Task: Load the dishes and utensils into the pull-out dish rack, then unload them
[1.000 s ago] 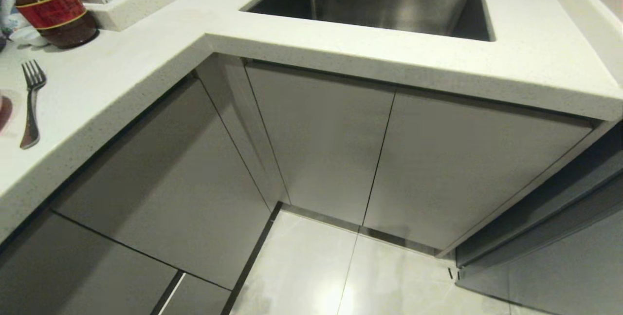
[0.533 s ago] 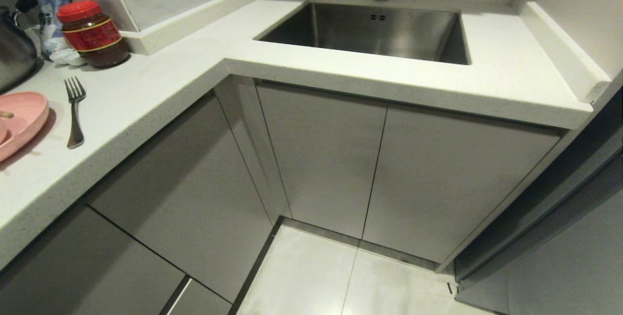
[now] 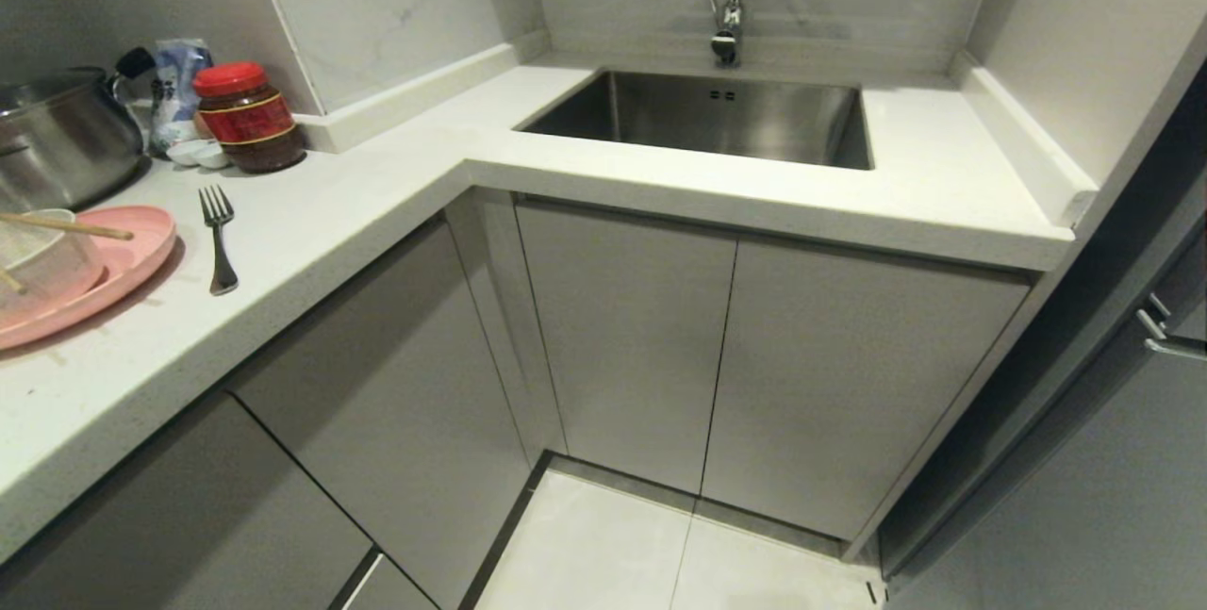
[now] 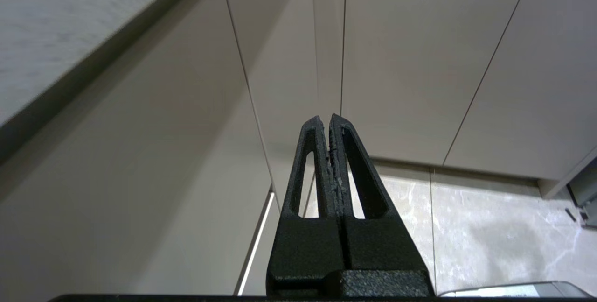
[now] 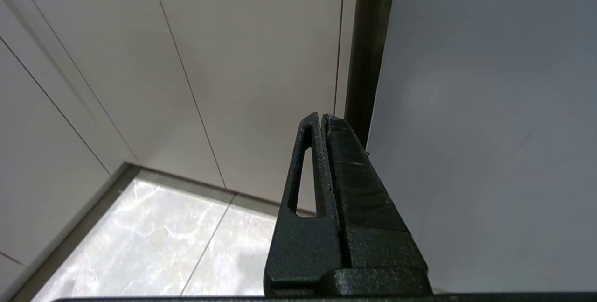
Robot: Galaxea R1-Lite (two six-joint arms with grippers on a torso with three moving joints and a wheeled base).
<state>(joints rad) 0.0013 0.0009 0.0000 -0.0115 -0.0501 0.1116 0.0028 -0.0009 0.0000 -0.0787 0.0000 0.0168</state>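
Red-lidded jar (image 3: 248, 117) – label unreadable – behind fork (image 3: 219, 238); left gripper (image 4: 326, 122) and right gripper (image 5: 322, 119) both pinched closed, empty.

On the counter (image 3: 311, 214) to the left, the fork (image 3: 219, 238) is lying just right of the plate (image 3: 123, 261). The bowl (image 3: 42, 256) is sitting on the plate, with chopsticks (image 3: 66, 226) resting across it. Behind them are standing the pot (image 3: 57, 134) and the jar (image 3: 247, 117). The sink (image 3: 717, 115) is lying ahead, with closed cabinet doors (image 3: 717, 355) below.
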